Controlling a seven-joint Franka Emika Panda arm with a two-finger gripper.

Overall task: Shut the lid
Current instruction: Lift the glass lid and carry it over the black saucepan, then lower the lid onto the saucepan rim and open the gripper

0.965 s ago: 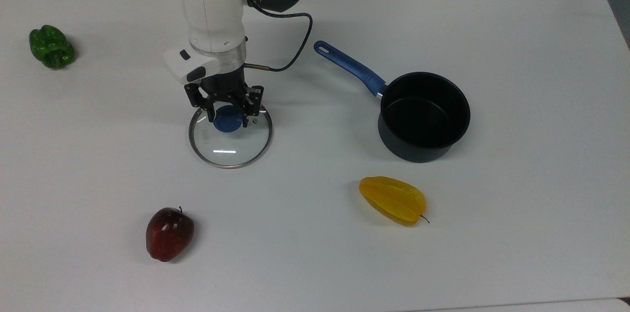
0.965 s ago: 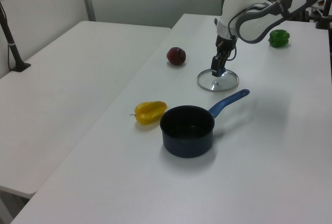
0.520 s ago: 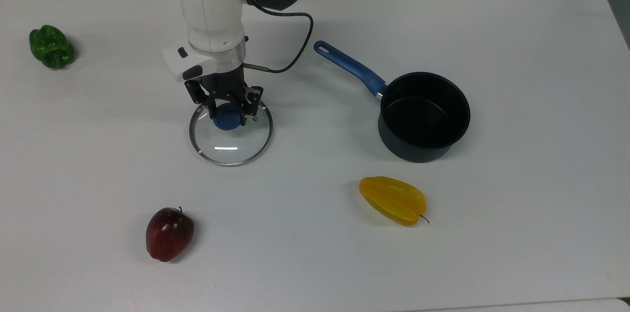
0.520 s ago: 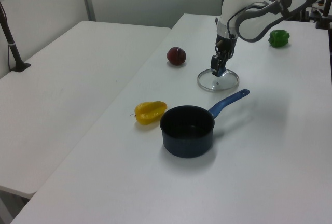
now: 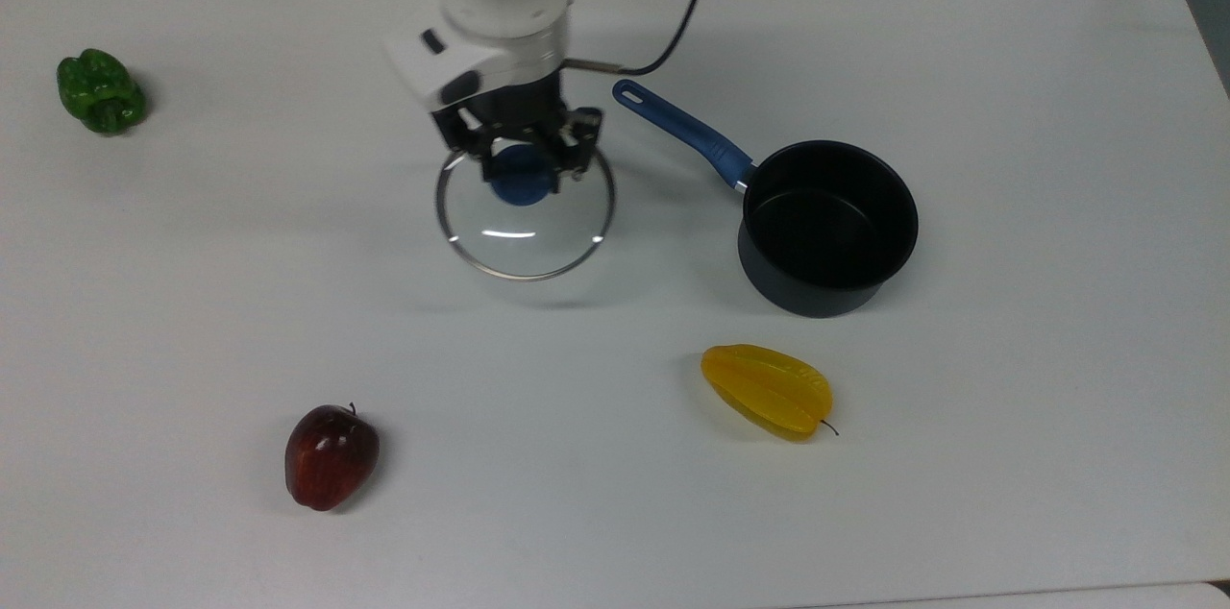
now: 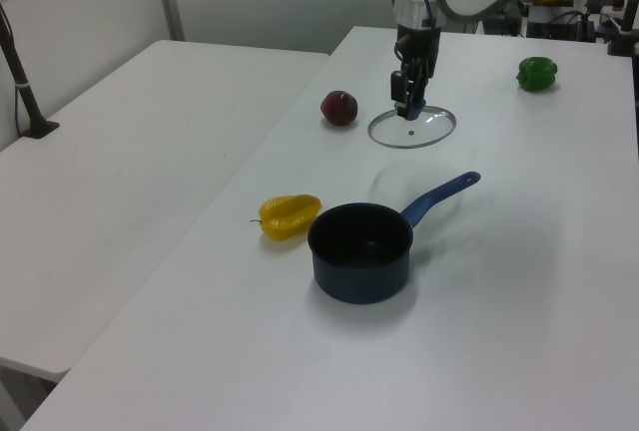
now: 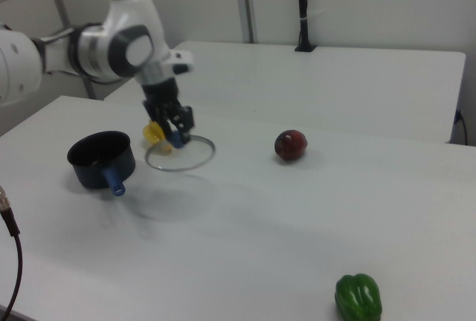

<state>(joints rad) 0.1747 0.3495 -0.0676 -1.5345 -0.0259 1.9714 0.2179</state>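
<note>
Above the white table (image 5: 1009,455), clear of its surface and casting a round shadow on it, the lid (image 5: 525,230) hangs level from the gripper (image 5: 522,169), whose fingers are still fairly wide apart around the blue knob (image 5: 520,187). In the top view the lid sits between the green pepper (image 5: 100,91) at the top view's far left and the pan (image 5: 828,227) toward the top view's right, nearer the pan; the tip of the pan's blue handle (image 5: 682,131) lies just beside the lid's rim on the top view's right, and whether they overlap in height cannot be told there. The pan stands upright and open, dark inside, well apart from the lid's centre. A yellow starfruit (image 5: 767,390) lies near the pan on the side toward the top view's bottom, and a red apple (image 5: 331,455) lies toward the top view's lower left, well apart from everything else. In the left view the gripper (image 6: 408,109) points straight down with the lid (image 6: 411,128) under it, the apple (image 6: 338,108) just to the left view's left of the lid, the pan (image 6: 361,251) nearer the camera with its handle (image 6: 440,198) pointing back toward the lid, the starfruit (image 6: 290,216) beside the pan and the pepper (image 6: 536,73) far back. In the right view the lid (image 7: 181,153) floats over its shadow, the pan (image 7: 100,159) to the right view's left of it, the apple (image 7: 291,145) to the right view's right, the pepper (image 7: 358,297) close to the camera, and a bit of the starfruit (image 7: 153,133) shows behind the gripper (image 7: 175,139)
</note>
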